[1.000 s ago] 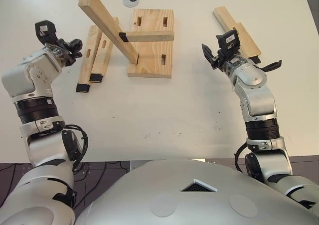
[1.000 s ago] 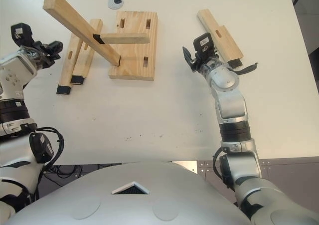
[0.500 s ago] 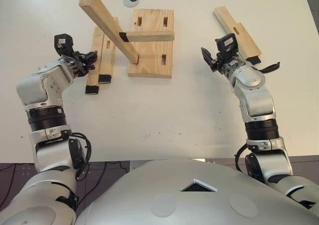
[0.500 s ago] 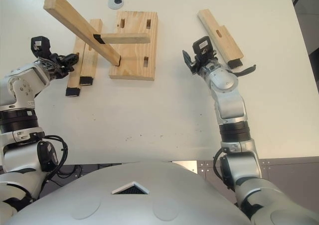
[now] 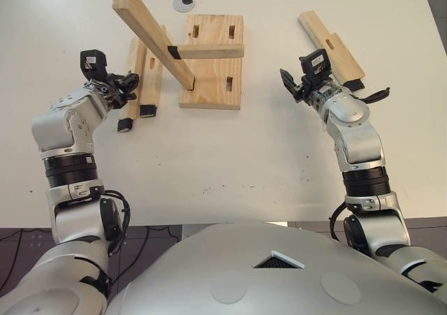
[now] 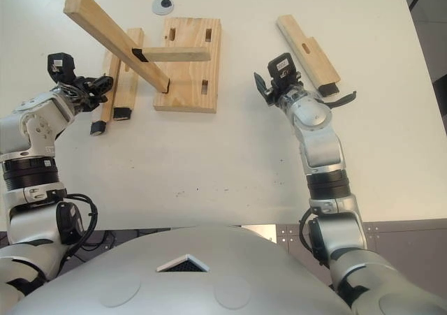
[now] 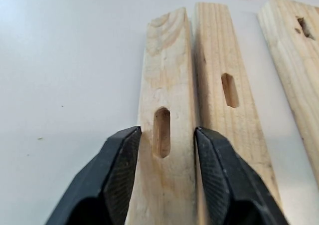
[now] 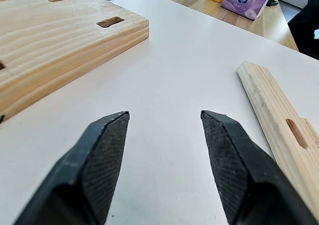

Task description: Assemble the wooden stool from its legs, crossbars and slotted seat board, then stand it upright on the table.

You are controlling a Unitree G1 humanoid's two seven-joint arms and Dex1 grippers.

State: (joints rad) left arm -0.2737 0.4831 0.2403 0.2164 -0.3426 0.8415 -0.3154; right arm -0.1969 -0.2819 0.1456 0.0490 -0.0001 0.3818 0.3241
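One leg (image 5: 150, 34) is already stuck in the board (image 5: 213, 95), and it leans up and away to the left. A bar (image 5: 209, 50) sticks out of its side and lies across the top of the board. The board lies flat in the middle of the bench (image 5: 223, 154), with three slots open. Two more legs lie flat just left of the board, side by side. The left hand (image 7: 167, 131) is down on the outer leg (image 7: 167, 85). One finger (image 7: 122, 155) sits on each long side, right by its slot and tight against the wood, so the hand looks to be pinching that leg. The inner leg (image 7: 224, 60) touches the outer one. Two other pieces (image 5: 318, 30) lie well off to the right of the board.

I think the job is at the step of picking up the next leg. Next, the left hand needs to lift the leg, tip it up on end, and push the end into an open slot (image 5: 229, 83). It should go gently so the leaning leg does not get bumped.

The left arm is bent, with the hand pointing along the leg. The right hand (image 8: 164, 114) hangs over bare bench between the board and the pieces on the right. Its fingers are spread wide and hold nothing.
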